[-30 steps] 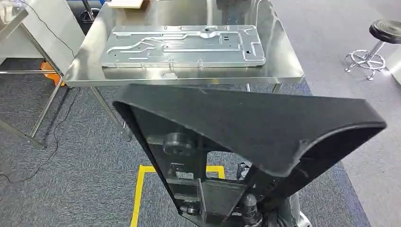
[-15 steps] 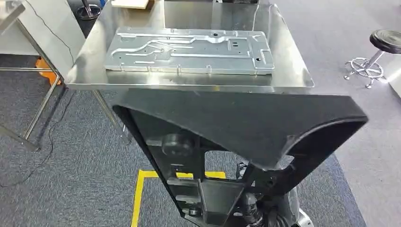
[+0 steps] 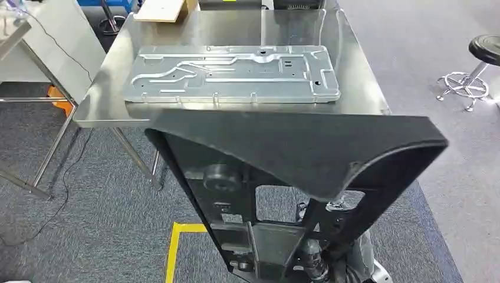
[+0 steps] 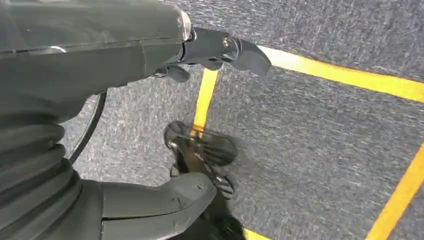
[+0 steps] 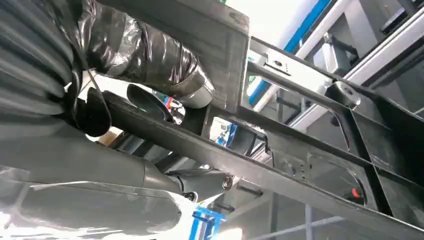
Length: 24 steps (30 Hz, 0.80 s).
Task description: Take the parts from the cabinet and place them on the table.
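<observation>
A big black plastic part point(image 3: 295, 147), a wide curved panel on a ribbed frame, is carried in front of my body. Its far edge reaches over the front edge of the steel table point(image 3: 359, 71). A stamped grey metal plate point(image 3: 233, 73) lies flat on that table. My right hand point(image 5: 75, 150) grips a bar of the black part point(image 5: 280, 160), fingers on one side and thumb on the other. My left hand point(image 4: 90, 200) hangs over the carpet, its fingers point(image 4: 225, 47) reaching out, thumb spread away.
A wooden board point(image 3: 162, 9) lies at the table's far left corner. Another bench point(image 3: 35, 41) stands on the left and a black stool point(image 3: 480, 59) on the right. Yellow tape point(image 3: 174, 247) marks the grey carpet below me.
The whole picture has shifted: the camera moved toward the table, which sits lower and nearer now. The black part's far edge now covers the table's front edge. My hold on it is unchanged.
</observation>
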Tool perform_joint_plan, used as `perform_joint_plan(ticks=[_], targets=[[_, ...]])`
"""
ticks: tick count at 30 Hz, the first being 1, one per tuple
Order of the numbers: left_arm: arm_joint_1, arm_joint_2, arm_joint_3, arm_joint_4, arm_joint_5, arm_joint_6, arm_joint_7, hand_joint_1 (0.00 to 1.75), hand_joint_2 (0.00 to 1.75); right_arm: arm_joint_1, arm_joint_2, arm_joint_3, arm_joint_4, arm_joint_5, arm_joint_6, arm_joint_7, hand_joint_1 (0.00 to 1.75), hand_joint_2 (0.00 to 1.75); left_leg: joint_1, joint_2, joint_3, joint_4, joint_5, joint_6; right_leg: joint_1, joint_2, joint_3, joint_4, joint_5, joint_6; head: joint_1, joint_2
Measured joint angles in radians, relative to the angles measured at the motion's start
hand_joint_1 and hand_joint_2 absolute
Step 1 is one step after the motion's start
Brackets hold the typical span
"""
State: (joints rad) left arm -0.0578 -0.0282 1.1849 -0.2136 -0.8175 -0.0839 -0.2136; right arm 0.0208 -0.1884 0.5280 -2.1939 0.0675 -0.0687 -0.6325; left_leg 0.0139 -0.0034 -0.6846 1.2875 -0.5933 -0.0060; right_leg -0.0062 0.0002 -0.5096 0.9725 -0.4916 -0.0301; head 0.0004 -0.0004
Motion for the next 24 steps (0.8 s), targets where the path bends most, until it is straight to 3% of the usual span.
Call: perform_joint_plan(ticks=[1,2,3,5,8,9,10,12,13,14,15,16,18,19,22,23,24], targets=[[0.0,0.0,0.0,0.0,0.0,0.0,0.0,0.0,1.75,0.001,0.0,0.0,0.0,0.0,0.0,0.0,1.75,1.75,0.001,0.0,0.016,-0.06,0.055,-0.001,0.0,0.001,0.012,0.001,-0.01,0.002,0.0,0.0],[0.0,0.0,0.0,0.0,0.0,0.0,0.0,0.0,1.75,0.001,0.0,0.0,0.0,0.0,0.0,0.0,1.75,1.75,0.002,0.001,0.049,-0.156,0.122,0.001,-0.001,0.001,0.026,0.004,-0.022,0.006,0.0,0.0],[0.0,0.001,0.0,0.0,0.0,0.0,0.0,0.0,1.75,0.001,0.0,0.0,0.0,0.0,0.0,0.0,1.75,1.75,0.003,0.001,0.077,-0.235,0.171,0.003,-0.001,0.0,0.038,0.006,-0.033,0.01,0.0,0.0],[-0.002,0.001,0.0,0.0,0.0,0.002,0.0,0.0,1.75,0.0,0.0,0.0,0.0,0.0,0.0,0.0,1.75,1.75,-0.003,0.0,0.102,-0.275,0.146,0.014,0.006,0.003,0.038,0.011,-0.046,0.024,0.0,0.0],[0.001,0.002,0.0,0.0,-0.002,0.005,0.001,0.0,1.75,0.0,0.0,0.0,0.0,0.001,-0.001,0.0,1.75,1.75,-0.007,-0.001,0.101,-0.275,0.138,0.033,0.005,0.001,0.043,0.002,-0.052,0.036,0.0,0.0],[0.0,0.002,0.0,0.0,-0.003,0.005,0.001,0.0,1.75,0.0,0.0,0.0,0.0,0.001,-0.001,0.0,1.75,1.75,0.0,-0.001,0.113,-0.284,0.14,0.041,0.0,0.001,0.047,0.007,-0.062,0.043,0.0,0.0],[-0.001,0.002,0.0,0.0,-0.003,0.005,0.0,0.0,1.75,-0.001,0.0,0.001,0.0,0.002,-0.001,0.0,1.75,1.75,0.0,-0.001,0.119,-0.286,0.135,0.048,0.0,0.0,0.03,0.05,-0.08,0.048,0.001,0.0],[-0.001,0.002,0.0,0.0,-0.003,0.005,0.0,0.0,1.75,-0.001,0.0,0.001,0.0,0.002,-0.001,-0.001,1.75,1.75,-0.001,0.0,0.127,-0.286,0.126,0.056,-0.003,0.0,-0.068,0.217,-0.146,0.057,0.0,0.0],[-0.001,0.002,0.0,0.0,-0.003,0.005,0.0,0.0,1.75,0.001,0.0,0.001,0.0,0.002,-0.001,0.0,1.75,1.75,-0.002,0.0,0.131,-0.286,0.121,0.057,-0.004,0.0,-0.12,0.296,-0.166,0.06,0.0,0.0],[-0.001,0.002,0.0,0.0,-0.003,0.005,0.0,0.0,1.75,0.001,0.0,0.001,0.001,0.002,-0.001,0.0,1.75,1.75,-0.002,-0.001,0.137,-0.285,0.115,0.057,-0.005,0.0,-0.16,0.345,-0.165,0.061,0.0,0.0],[0.0,0.002,0.0,0.0,-0.003,0.006,0.001,0.0,1.75,0.001,0.0,0.001,0.001,0.002,-0.001,0.0,1.75,1.75,-0.002,-0.002,0.147,-0.285,0.107,0.056,-0.007,0.0,-0.178,0.342,-0.132,0.06,0.0,0.0],[0.001,0.002,0.0,0.0,-0.003,0.006,0.001,0.0,1.75,0.001,0.0,0.001,0.001,0.002,-0.001,0.0,1.75,1.75,-0.002,-0.004,0.16,-0.285,0.098,0.054,-0.007,0.0,-0.169,0.291,-0.079,0.058,0.0,0.0],[0.0,0.002,0.0,0.0,-0.008,0.006,0.001,0.0,1.75,0.001,0.0,0.001,0.001,0.002,-0.003,0.0,1.75,1.75,-0.002,-0.006,0.191,-0.287,0.08,0.048,-0.003,0.001,-0.112,0.12,0.048,0.043,0.0,0.0],[0.002,0.001,0.0,0.0,-0.009,0.006,0.001,0.0,1.75,0.001,0.0,0.001,0.001,0.002,-0.004,0.0,1.75,1.75,0.0,-0.008,0.195,-0.292,0.074,0.045,0.005,0.001,-0.093,0.072,0.063,0.033,0.001,0.0],[-0.003,0.0,0.0,0.0,-0.012,0.007,0.001,0.0,1.75,-0.002,0.0,0.001,0.002,0.001,-0.005,0.0,1.75,1.75,-0.001,-0.005,0.201,-0.303,0.065,0.026,0.014,0.001,-0.078,0.043,0.037,0.02,0.002,0.0],[-0.003,0.0,0.0,0.0,-0.012,0.007,0.001,0.0,1.75,-0.002,0.0,0.002,0.002,0.001,-0.005,0.0,1.75,1.75,-0.001,-0.002,0.207,-0.312,0.065,0.022,0.013,0.003,-0.076,0.036,0.037,0.016,0.001,0.0],[-0.005,0.001,0.0,0.0,-0.012,0.007,0.001,0.0,1.75,-0.002,0.001,0.002,0.002,0.001,-0.005,0.0,1.75,1.75,-0.007,0.002,0.215,-0.314,0.059,0.015,-0.004,0.004,-0.062,0.016,0.042,0.009,0.0,0.0]])
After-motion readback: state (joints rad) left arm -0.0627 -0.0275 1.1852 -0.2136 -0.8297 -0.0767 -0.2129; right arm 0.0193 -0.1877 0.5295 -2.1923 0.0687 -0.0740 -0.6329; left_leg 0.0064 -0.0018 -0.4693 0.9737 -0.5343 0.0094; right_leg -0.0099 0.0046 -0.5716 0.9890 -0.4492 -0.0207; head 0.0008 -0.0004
